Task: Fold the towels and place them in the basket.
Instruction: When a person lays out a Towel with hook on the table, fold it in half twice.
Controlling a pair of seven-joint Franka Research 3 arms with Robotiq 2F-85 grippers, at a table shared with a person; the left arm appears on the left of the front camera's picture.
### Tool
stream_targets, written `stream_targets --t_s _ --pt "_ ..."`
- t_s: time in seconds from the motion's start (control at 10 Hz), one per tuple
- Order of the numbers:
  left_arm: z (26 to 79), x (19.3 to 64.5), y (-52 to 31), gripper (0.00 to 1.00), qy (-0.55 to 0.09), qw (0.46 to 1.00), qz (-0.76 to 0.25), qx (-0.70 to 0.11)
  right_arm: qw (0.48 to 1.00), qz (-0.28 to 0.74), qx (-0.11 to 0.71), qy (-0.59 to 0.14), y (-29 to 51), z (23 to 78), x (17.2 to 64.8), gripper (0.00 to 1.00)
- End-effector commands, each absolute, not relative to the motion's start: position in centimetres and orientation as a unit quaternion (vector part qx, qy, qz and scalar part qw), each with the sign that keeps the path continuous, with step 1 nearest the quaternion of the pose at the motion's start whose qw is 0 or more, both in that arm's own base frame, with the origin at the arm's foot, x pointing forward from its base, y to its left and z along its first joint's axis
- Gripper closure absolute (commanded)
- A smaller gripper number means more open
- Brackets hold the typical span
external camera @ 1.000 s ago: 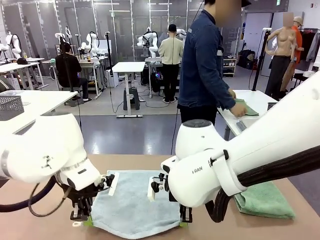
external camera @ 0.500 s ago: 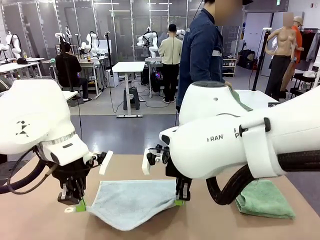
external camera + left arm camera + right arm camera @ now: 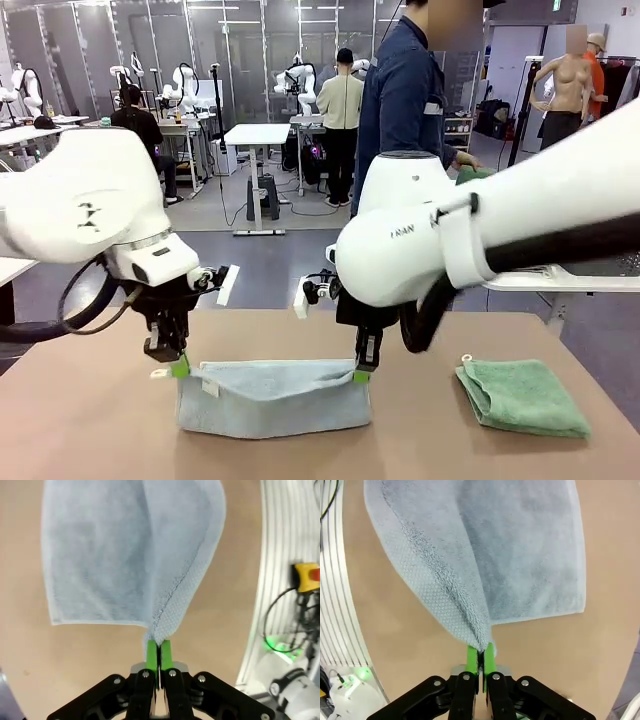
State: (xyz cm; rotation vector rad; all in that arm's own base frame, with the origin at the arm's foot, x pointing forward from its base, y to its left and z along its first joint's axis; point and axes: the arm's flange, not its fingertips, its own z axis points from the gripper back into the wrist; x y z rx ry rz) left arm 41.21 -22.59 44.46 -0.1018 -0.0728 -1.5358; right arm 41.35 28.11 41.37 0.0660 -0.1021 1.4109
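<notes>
A pale blue-grey towel (image 3: pixel 270 398) hangs between both grippers above the brown table, its lower part resting on the tabletop. My left gripper (image 3: pixel 177 366) is shut on the towel's left corner, and my right gripper (image 3: pixel 362 370) is shut on its right corner. In the left wrist view the green pads (image 3: pixel 151 652) pinch the towel's hem (image 3: pixel 170 610). The right wrist view has the pads (image 3: pixel 471 656) clamped on the other corner (image 3: pixel 470 625). A mint green towel (image 3: pixel 522 396) lies folded on the table to the right. The basket is partly in view at the far right.
A person in a dark blue jacket (image 3: pixel 405 110) stands beyond the table's far edge, turned toward a white side table (image 3: pixel 560 280). Bare brown tabletop (image 3: pixel 90 420) lies left of the hanging towel and between the two towels.
Both grippers have risen and moved toward the far side, lifting the blue-grey towel's near corners so it now hangs folded over. The person turned a little at the side table.
</notes>
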Motion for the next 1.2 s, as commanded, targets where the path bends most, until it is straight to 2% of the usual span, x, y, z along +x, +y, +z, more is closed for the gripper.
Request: stream_targets --t_s 0.0,0.2,0.6,1.1 --pt "43.1 45.5 -23.8 1.00 0.015 0.728 -0.683 -0.054 0.753 0.655 0.060 -0.019 28.6 40.8 45.5 1.00" --pt "41.3 48.4 -23.5 1.00 0.028 0.733 -0.677 -0.059 0.770 0.635 0.061 -0.004 28.6 39.1 49.0 1.00" --pt "38.4 52.9 -23.1 1.00 0.004 0.754 -0.655 -0.057 0.786 0.613 0.076 0.009 27.8 36.0 53.5 1.00" --pt "36.3 54.0 -22.6 1.00 -0.001 0.790 -0.612 -0.029 0.797 0.604 0.021 -0.001 27.3 33.3 54.2 1.00"
